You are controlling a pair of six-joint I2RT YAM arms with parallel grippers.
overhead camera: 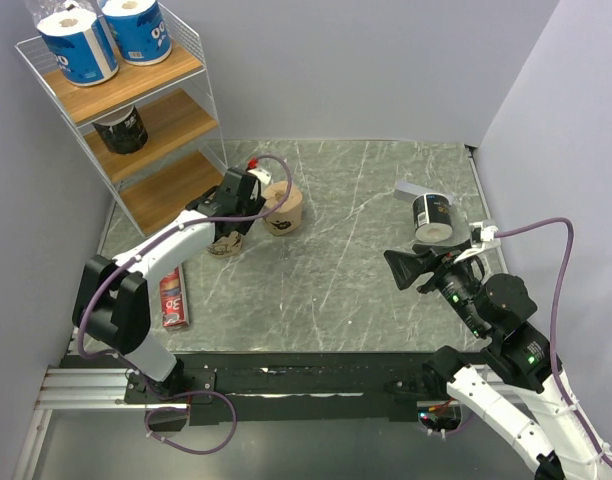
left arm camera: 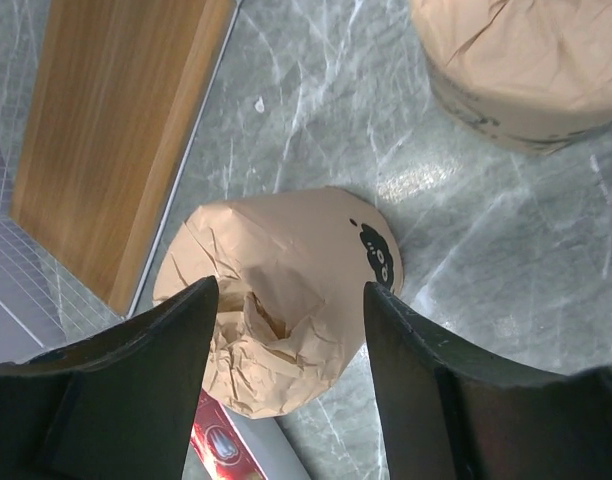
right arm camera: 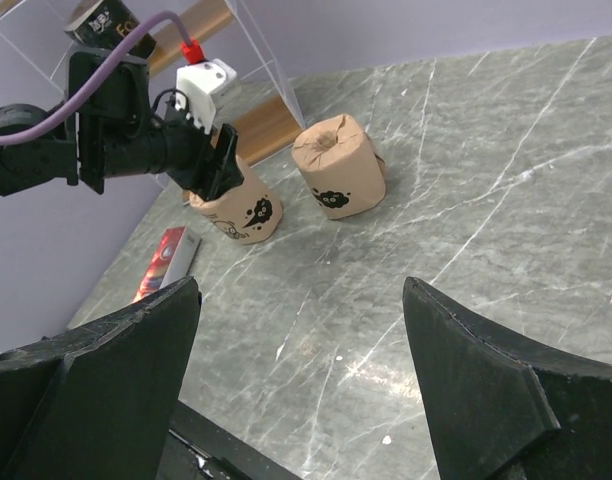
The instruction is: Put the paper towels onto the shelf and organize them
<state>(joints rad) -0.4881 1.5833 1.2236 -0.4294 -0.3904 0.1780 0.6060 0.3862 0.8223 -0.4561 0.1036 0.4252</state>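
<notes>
Your left gripper has its fingers parted astride a tan roll on the table by the shelf — contact unclear. A second tan roll stands near. Your right gripper gapes wide, empty — a black roll lies beside it.

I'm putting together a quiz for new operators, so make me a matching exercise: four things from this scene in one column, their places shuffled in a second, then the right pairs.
Things:
1. blue rolls
2. red box
3. left gripper
4. right gripper

Places:
A. open above a tan roll
B. open over bare table, holding nothing
C. top board of the shelf
D. flat on the table beside the left arm

Pairs: 1-C, 2-D, 3-A, 4-B
</notes>
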